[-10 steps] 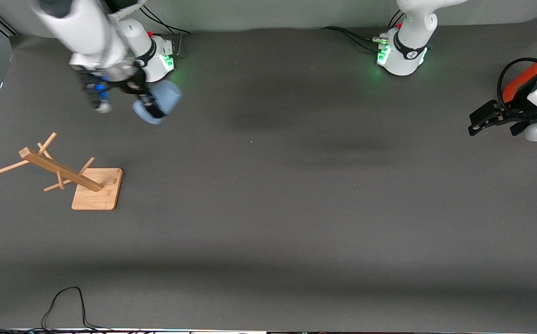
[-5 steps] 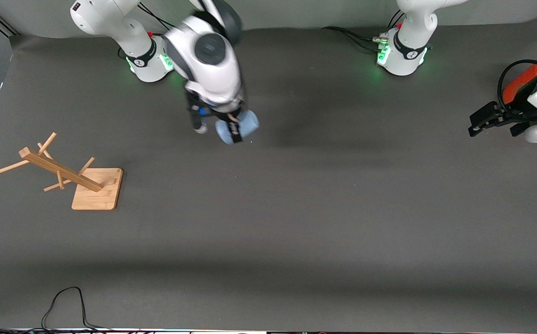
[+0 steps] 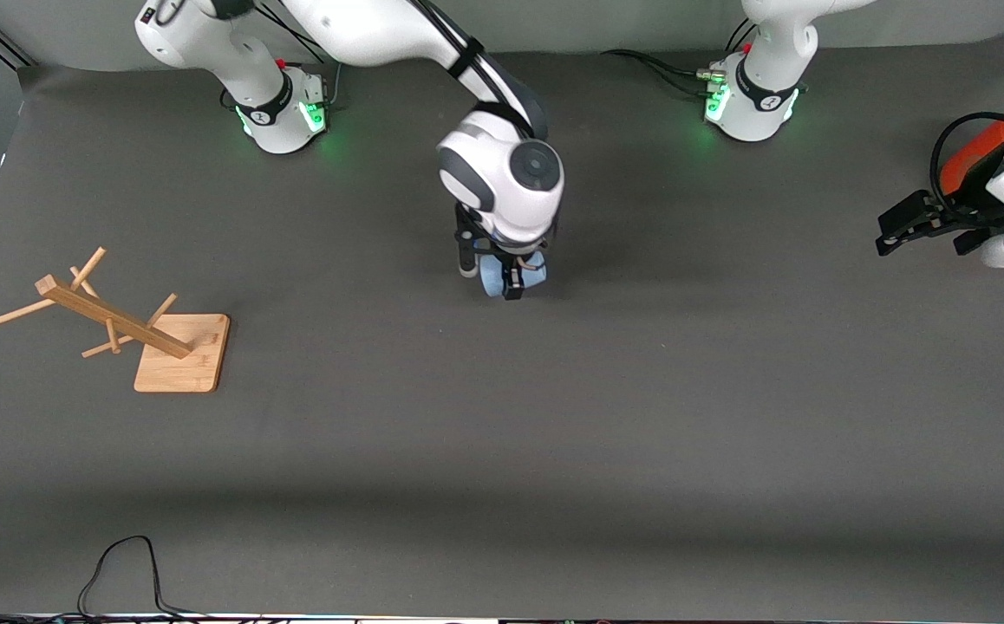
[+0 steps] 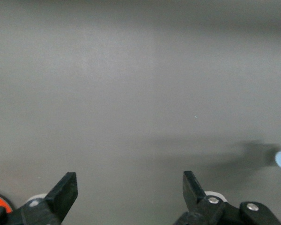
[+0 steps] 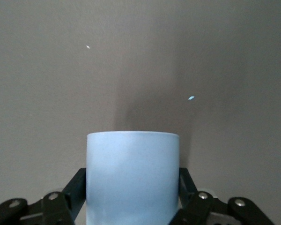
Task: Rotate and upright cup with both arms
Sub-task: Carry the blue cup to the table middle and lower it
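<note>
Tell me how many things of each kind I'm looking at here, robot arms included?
Robot arms: 2 (right end effector grips the cup over the table's middle; left end effector waits open).
Pale-blue cup: 1
Wooden rack: 1
Loose black cable: 1
Total: 5
</note>
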`<state>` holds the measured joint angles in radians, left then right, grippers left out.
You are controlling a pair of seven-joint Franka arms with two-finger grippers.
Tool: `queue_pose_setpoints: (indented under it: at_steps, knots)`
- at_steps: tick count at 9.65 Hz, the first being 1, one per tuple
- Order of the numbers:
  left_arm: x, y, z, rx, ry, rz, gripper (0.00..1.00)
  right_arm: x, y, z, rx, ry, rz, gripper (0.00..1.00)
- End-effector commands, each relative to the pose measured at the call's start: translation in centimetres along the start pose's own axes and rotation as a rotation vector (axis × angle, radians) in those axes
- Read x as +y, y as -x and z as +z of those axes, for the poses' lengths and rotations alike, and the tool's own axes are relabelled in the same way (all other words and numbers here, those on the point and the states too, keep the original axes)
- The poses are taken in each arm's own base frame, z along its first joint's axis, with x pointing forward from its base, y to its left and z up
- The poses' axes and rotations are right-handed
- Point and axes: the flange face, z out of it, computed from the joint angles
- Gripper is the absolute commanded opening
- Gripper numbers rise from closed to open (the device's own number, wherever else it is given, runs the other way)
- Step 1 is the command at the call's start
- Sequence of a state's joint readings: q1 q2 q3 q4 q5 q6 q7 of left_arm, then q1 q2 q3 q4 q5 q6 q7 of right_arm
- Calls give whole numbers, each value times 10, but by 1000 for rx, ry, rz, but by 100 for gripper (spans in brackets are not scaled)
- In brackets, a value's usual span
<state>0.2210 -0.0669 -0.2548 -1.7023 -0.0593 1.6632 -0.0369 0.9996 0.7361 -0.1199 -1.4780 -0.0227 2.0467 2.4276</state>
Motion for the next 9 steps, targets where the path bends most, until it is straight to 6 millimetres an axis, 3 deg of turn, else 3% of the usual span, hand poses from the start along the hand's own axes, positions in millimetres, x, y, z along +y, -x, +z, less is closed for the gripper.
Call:
queue_pose_setpoints:
  at_steps: [1, 4, 9]
  knots:
    - [0, 0, -4, -4, -5, -10, 100, -1, 26, 20, 34, -26, 40, 51]
    - [-5, -1, -3, -7, -5, -39, 100, 2, 32, 40, 60, -23, 42, 54]
    - [1, 3, 5, -64, -7, -82, 100, 0, 34, 32, 50, -36, 50, 80]
